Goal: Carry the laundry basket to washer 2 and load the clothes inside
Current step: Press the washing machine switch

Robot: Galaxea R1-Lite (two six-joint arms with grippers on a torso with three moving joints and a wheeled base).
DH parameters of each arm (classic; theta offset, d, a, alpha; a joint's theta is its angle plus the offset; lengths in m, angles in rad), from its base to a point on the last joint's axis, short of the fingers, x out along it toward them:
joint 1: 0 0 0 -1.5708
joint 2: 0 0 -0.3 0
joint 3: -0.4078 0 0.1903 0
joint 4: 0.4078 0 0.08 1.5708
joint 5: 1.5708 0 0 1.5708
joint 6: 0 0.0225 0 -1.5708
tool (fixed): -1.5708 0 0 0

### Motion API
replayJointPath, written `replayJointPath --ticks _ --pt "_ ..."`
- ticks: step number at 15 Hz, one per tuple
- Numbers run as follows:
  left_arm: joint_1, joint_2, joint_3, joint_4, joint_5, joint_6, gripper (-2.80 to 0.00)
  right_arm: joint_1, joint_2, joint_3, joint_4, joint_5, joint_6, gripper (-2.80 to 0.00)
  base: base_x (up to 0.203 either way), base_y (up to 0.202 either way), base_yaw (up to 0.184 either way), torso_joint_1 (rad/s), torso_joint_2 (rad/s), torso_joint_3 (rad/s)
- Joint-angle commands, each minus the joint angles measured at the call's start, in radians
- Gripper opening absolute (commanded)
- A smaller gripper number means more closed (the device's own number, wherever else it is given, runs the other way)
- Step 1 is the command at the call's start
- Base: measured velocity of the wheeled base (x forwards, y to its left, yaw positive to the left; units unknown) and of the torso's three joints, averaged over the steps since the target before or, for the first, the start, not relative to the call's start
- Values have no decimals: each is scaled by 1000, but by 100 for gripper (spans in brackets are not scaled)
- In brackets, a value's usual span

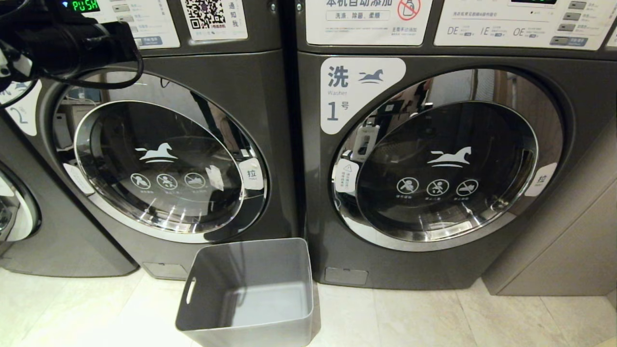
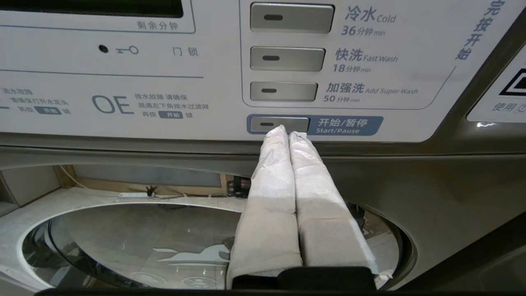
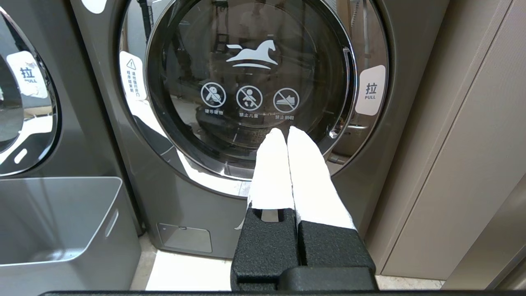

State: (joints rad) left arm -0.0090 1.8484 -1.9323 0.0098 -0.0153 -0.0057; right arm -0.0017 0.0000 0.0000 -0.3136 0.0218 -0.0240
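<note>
The grey laundry basket [image 1: 250, 294] stands on the floor in front of the gap between the two washers, and nothing lies in it. The clothes are out of view. Washer 2 [image 1: 164, 164], the left machine, has its round glass door closed. My left arm [image 1: 72, 43] reaches up to that washer's control panel. There my left gripper [image 2: 289, 133] is shut and holds nothing, its white-wrapped tips at the right end of the Start/Pause button [image 2: 263, 124]; whether they touch it I cannot tell. My right gripper [image 3: 285, 133] hangs low, shut and holding nothing, facing washer 1's door [image 3: 250, 82].
Washer 1 [image 1: 448, 173] stands on the right with its door closed. A beige cabinet wall [image 1: 569, 241] adjoins it. Part of a third machine [image 1: 14, 212] shows at the far left. Washer 2's display [image 1: 86, 5] reads PUSH in green. Pale floor tiles [image 1: 434, 318] stretch beside the basket.
</note>
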Motion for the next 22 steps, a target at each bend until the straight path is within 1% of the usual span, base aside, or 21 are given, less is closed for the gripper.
replayJointPath --ticks 1,12,22 --pt "-2 10 0 -20 0 0 -280 0 2 40 -2 0 -1 -280 0 0 0 0 0 0" --pt "-5 58 -2 -36 0 0 -280 0 2 40 -2 0 -1 -280 0 0 0 0 0 0" --pt "-5 86 -5 -102 0 -2 -280 0 2 40 -2 0 -1 -280 0 0 0 0 0 0"
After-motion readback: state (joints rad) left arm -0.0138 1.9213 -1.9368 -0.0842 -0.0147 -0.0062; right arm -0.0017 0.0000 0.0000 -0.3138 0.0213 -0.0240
